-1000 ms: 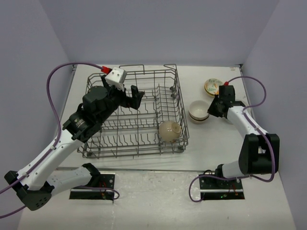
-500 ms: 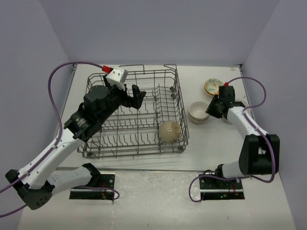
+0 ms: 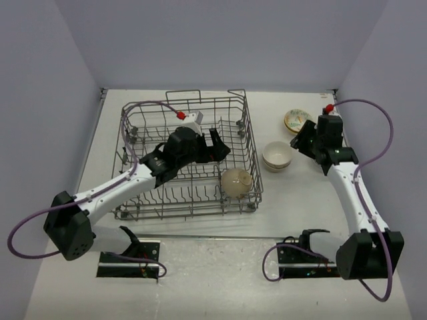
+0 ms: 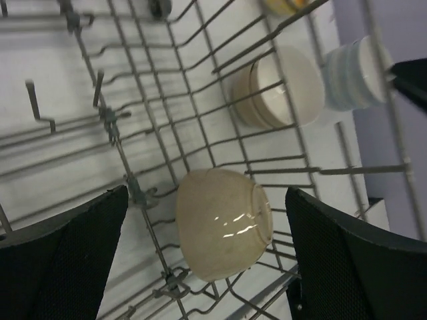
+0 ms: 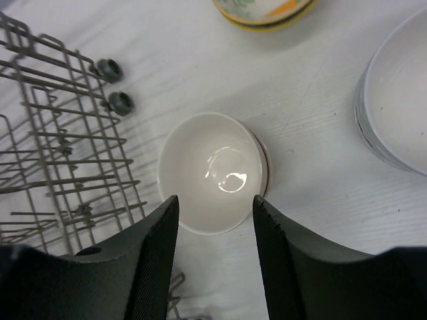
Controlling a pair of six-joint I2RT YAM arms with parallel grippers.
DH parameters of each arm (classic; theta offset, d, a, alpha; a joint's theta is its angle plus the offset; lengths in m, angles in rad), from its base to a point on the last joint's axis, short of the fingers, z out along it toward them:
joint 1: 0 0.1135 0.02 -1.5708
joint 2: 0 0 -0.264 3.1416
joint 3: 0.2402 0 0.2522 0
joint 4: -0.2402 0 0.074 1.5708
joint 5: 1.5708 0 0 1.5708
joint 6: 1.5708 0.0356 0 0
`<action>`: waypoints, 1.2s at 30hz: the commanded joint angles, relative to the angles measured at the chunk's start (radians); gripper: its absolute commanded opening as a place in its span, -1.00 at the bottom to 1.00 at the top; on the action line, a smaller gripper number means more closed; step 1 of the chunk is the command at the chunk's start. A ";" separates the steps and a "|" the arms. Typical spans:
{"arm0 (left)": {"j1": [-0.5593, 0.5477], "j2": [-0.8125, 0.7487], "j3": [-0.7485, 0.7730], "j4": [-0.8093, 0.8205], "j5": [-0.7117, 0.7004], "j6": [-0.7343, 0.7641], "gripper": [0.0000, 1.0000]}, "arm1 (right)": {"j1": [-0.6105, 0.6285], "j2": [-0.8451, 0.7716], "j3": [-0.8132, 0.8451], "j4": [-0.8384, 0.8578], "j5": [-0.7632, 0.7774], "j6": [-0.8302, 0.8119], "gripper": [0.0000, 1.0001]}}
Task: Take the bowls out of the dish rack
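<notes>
1. Dish rack [image 3: 153, 180] stands mid-table [image 3: 300, 193]. One beige bowl [image 3: 235, 183] lies inside it at the near right corner, tipped on its side among the wires.
2. Left gripper [image 3: 210, 150] reaches into the rack with its jaws spread wide and empty. In the wrist view the tipped bowl sits between the two fingers and neither touches it.
3. On the table right of the rack are the nested beige bowls [image 3: 277, 155]. The yellow bowl [image 3: 295, 120] sits farther back, and a stack of white bowls [image 5: 393, 113] stands close by.
4. Right gripper [image 5: 215, 200] hangs over the nested beige bowls, fingers apart, holding nothing.
</notes>
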 commanded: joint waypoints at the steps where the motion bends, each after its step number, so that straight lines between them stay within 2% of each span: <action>1: -0.040 0.021 -0.057 0.030 -0.016 -0.224 1.00 | 0.004 -0.109 0.081 -0.039 -0.003 -0.009 0.00; 6: -0.131 -0.016 -0.082 -0.052 -0.198 -0.307 1.00 | 0.002 -0.201 0.101 -0.065 -0.003 -0.029 0.06; 10: -0.156 0.007 -0.102 -0.096 -0.220 -0.345 1.00 | 0.004 -0.247 0.109 -0.076 -0.028 -0.035 0.08; 19: -0.156 0.045 -0.100 -0.073 -0.185 -0.376 1.00 | 0.002 -0.281 0.115 -0.085 -0.046 -0.055 0.10; 23: -0.156 0.083 -0.103 -0.023 -0.105 -0.388 1.00 | 0.002 -0.284 0.113 -0.090 -0.046 -0.066 0.12; 36: -0.157 0.166 -0.119 0.065 -0.013 -0.413 1.00 | 0.002 -0.287 0.109 -0.079 -0.057 -0.081 0.13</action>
